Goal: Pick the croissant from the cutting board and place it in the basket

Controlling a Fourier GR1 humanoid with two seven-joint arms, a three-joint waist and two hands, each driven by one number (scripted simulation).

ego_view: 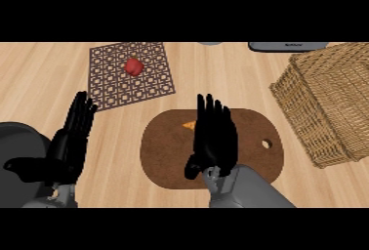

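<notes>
A dark brown oval cutting board (162, 156) lies on the wooden counter at centre. Only a small orange tip of the croissant (188, 125) shows at the board's upper left; my right hand (214, 139) covers the remainder. That hand hovers flat over the board with its fingers straight, pointing away from me. The wicker basket (328, 100) stands to the right, its near corner close to the board's right edge. My left hand (71, 139) rests open at the left, fingers straight.
A brown lattice mat (108, 83) lies at the upper left with a small red object (134, 67) on it. A dark round object (18, 141) sits at the left edge. A grey item (288, 46) and another grey shape (210, 43) peek in at the top.
</notes>
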